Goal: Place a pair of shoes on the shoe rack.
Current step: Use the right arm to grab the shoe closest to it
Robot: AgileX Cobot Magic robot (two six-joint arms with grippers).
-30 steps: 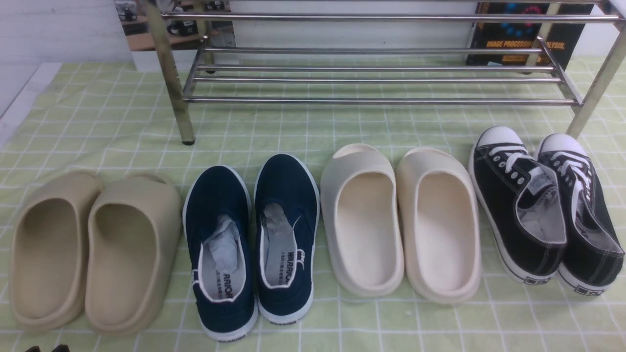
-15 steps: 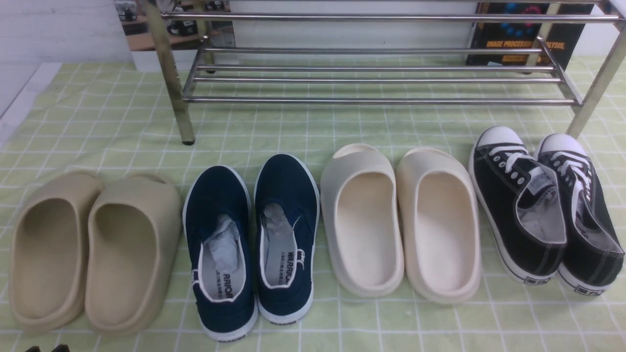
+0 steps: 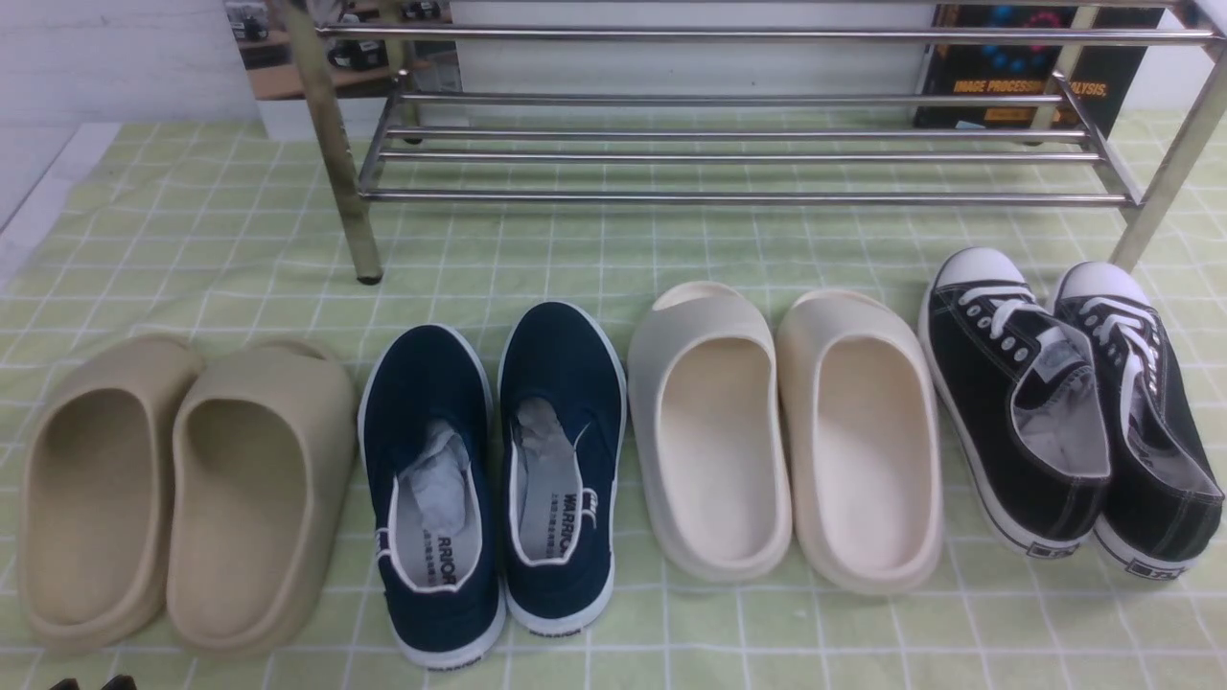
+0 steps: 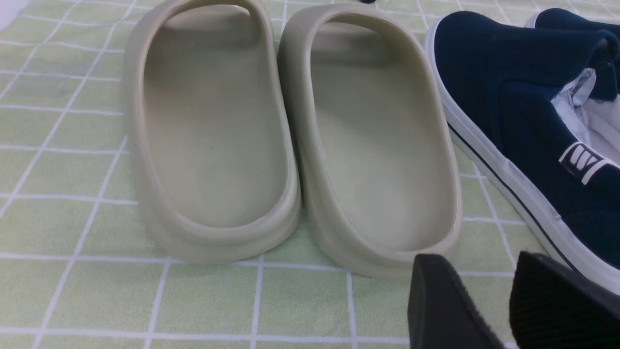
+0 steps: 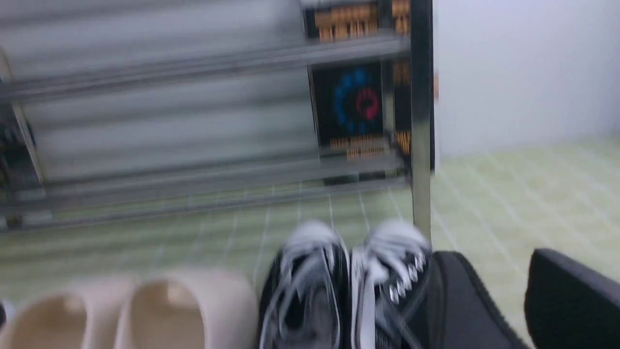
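Note:
The pair of black lace-up sneakers stands at the far right of the row, the left one (image 3: 978,402) leaning against the right one (image 3: 1165,460), toes toward the shoe rack (image 3: 748,198). The chrome rack stands behind the row with nothing on its tubes. My left gripper (image 4: 489,295) is open and empty, low over the cloth on my side of the tan slippers; only its tips show in the front view (image 3: 91,684). My right gripper (image 5: 503,295) is open and empty, on my side of the sneakers (image 5: 310,291) and to their right; that view is blurred. It does not show in the front view.
On the green checked cloth (image 3: 192,240), from left: tan slippers (image 3: 182,489), navy slip-ons (image 3: 498,470), cream slippers (image 3: 786,431). The rack's right front leg (image 3: 1165,182) stands just beyond the sneakers' toes. A dark box (image 3: 1016,67) is behind the rack.

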